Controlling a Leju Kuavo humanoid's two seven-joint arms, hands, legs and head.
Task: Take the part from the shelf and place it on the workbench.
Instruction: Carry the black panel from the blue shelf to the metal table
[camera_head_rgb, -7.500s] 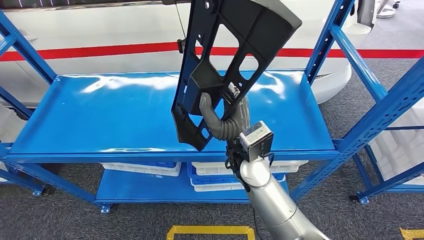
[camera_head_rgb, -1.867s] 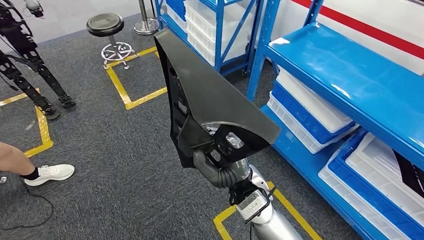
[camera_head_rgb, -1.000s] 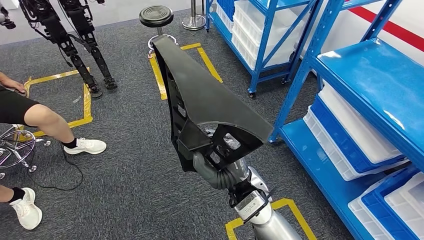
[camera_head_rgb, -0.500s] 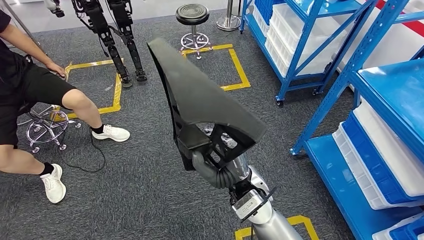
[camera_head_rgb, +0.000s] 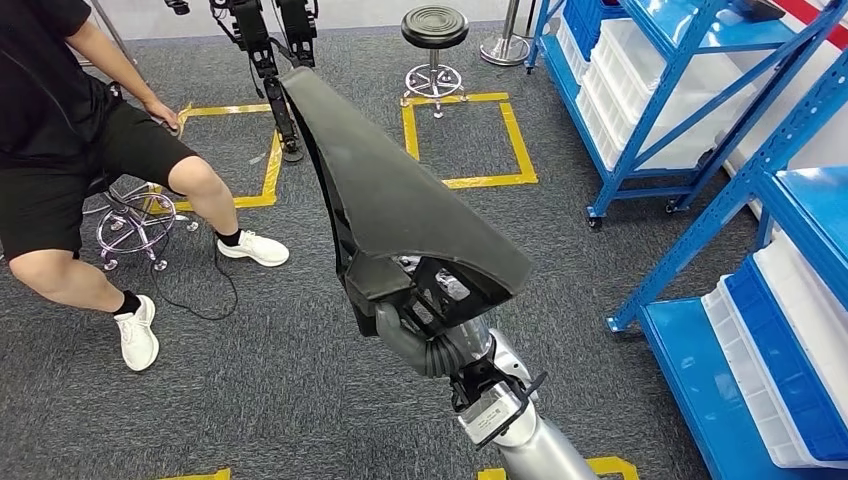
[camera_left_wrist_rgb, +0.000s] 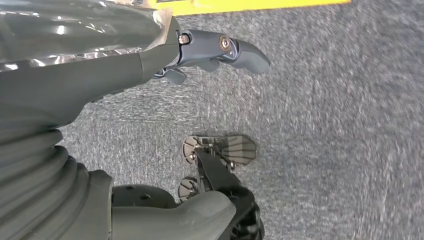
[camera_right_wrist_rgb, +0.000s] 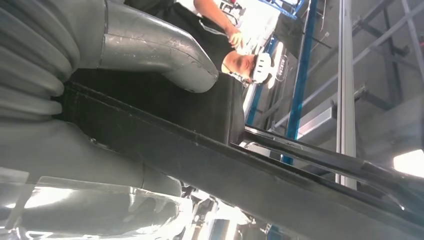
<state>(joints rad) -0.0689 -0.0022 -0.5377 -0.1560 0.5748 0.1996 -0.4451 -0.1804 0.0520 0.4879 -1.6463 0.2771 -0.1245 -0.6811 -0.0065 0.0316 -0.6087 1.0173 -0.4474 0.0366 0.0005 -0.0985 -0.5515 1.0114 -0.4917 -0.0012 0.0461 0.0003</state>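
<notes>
View swung further from the blue shelf (camera_head_rgb: 700, 130) – seated person (camera_head_rgb: 70, 150) now nearer, right hand (camera_head_rgb: 410, 335) still grips black part (camera_head_rgb: 400, 200), fingers hidden behind it, left hand (camera_left_wrist_rgb: 215, 50) empty, fingers apart

There is one big black part (camera_head_rgb: 400, 210) and one robot hand (camera_head_rgb: 415, 335) holds it up. The other hand (camera_left_wrist_rgb: 150, 65) holds nothing – so two hands. One person (camera_head_rgb: 70, 150) sits on one shiny stool (camera_head_rgb: 135, 225), with two white shoes (camera_head_rgb: 255, 249). One black round stool (camera_head_rgb: 435, 25) stands alone – two stools. Two blue shelf racks (camera_head_rgb: 690, 100) and some yellow squares (camera_head_rgb: 465, 135) on the floor
</notes>
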